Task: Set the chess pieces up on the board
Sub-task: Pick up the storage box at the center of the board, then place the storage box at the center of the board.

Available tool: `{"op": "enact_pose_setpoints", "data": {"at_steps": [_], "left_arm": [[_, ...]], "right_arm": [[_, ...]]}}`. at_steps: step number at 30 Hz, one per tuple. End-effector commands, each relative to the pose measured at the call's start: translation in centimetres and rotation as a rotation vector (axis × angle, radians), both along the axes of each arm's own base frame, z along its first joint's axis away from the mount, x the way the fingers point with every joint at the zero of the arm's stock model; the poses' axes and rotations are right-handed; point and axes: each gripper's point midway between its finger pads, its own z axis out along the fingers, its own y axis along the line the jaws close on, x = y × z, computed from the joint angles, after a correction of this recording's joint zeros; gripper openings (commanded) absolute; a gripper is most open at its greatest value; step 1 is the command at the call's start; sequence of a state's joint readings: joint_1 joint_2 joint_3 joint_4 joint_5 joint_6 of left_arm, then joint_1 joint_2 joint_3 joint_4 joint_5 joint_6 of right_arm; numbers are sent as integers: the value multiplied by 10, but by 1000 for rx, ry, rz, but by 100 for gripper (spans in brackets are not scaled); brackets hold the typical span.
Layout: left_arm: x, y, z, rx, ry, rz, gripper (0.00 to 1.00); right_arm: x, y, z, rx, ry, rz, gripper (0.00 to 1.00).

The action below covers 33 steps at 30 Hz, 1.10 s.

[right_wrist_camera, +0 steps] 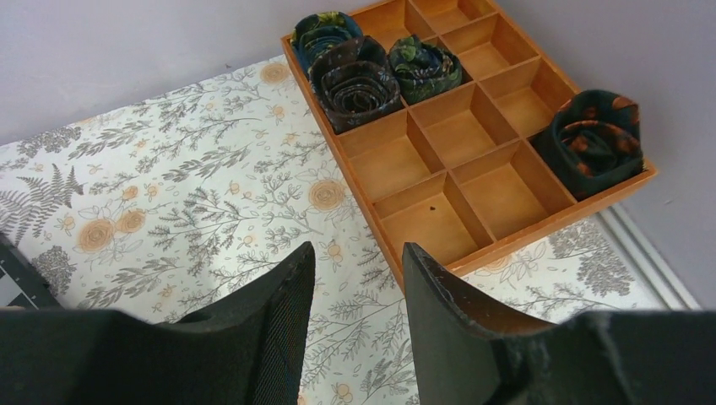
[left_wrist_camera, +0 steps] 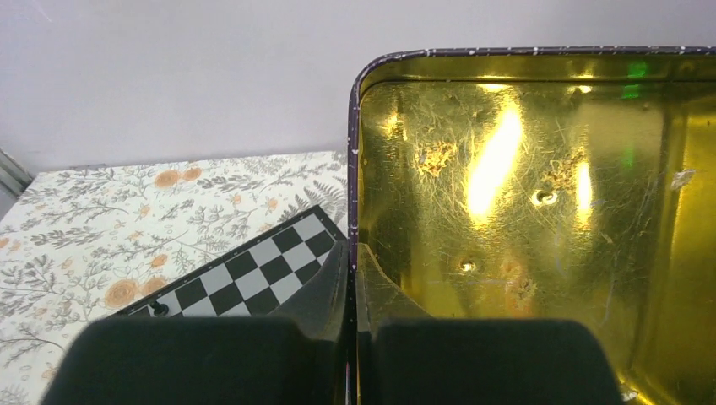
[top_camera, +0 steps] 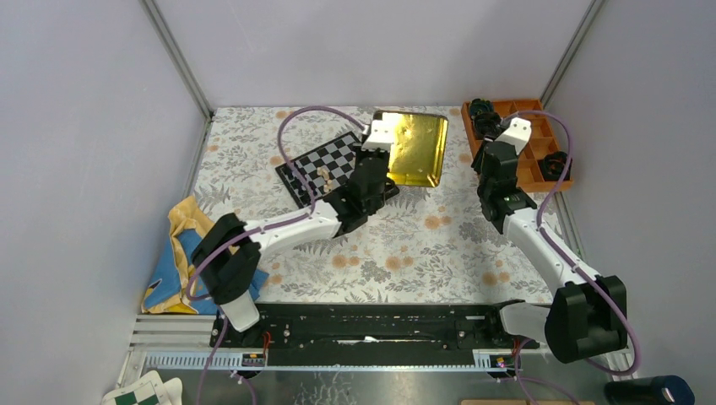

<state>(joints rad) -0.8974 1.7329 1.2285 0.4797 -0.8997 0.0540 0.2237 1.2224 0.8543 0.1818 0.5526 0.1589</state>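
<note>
The black-and-grey checkered board point(top_camera: 325, 164) lies at the back centre of the flowered table, with a couple of light tan chess pieces point(top_camera: 323, 175) standing on it. In the left wrist view the board point(left_wrist_camera: 245, 274) shows at the left with one small black piece point(left_wrist_camera: 159, 309) at its rim. My left gripper point(left_wrist_camera: 353, 253) is shut on the left wall of the shiny gold tin point(left_wrist_camera: 523, 211), whose inside faces the camera. In the top view this gripper point(top_camera: 380, 164) sits between the board and the tin point(top_camera: 418, 148). My right gripper point(right_wrist_camera: 355, 253) is open and empty above the table.
An orange compartment tray point(right_wrist_camera: 473, 160) with rolled dark objects point(right_wrist_camera: 359, 80) stands just ahead of the right gripper point(top_camera: 492, 160), at the back right point(top_camera: 540, 173). A blue-and-yellow cloth point(top_camera: 181, 253) lies at the left. A green-and-white checkered item point(top_camera: 143, 392) lies off the table, bottom left.
</note>
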Motion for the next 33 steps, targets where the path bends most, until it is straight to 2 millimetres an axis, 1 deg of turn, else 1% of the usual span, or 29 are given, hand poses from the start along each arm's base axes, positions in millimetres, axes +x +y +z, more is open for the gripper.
{"op": "enact_pose_setpoints", "data": {"at_steps": [1, 4, 7, 9, 15, 21, 26, 29, 33], "left_arm": [[-16, 8, 60, -263, -172, -20, 0], [-29, 17, 71, -323, -214, -41, 0], [-45, 27, 90, -395, -292, -67, 0], [-57, 31, 103, -433, -345, -106, 0], [-87, 44, 141, -487, -458, -196, 0], [-115, 42, 174, -466, -564, -277, 0], [-127, 33, 182, -385, -625, -323, 0], [-128, 28, 180, -345, -639, -333, 0], [-127, 26, 177, -329, -643, -323, 0]], "right_arm": [[8, -1, 7, 101, -106, -15, 49], [8, -6, -4, 130, -112, -28, 49], [12, -11, -13, 162, -125, -41, 49], [16, -14, -16, 172, -132, -50, 49], [29, -17, -10, 184, -164, -51, 49], [38, -14, -5, 179, -172, -33, 49], [42, -13, -3, 164, -169, -25, 49], [44, -14, -2, 152, -166, -25, 49], [46, -14, -3, 141, -161, -25, 49]]}}
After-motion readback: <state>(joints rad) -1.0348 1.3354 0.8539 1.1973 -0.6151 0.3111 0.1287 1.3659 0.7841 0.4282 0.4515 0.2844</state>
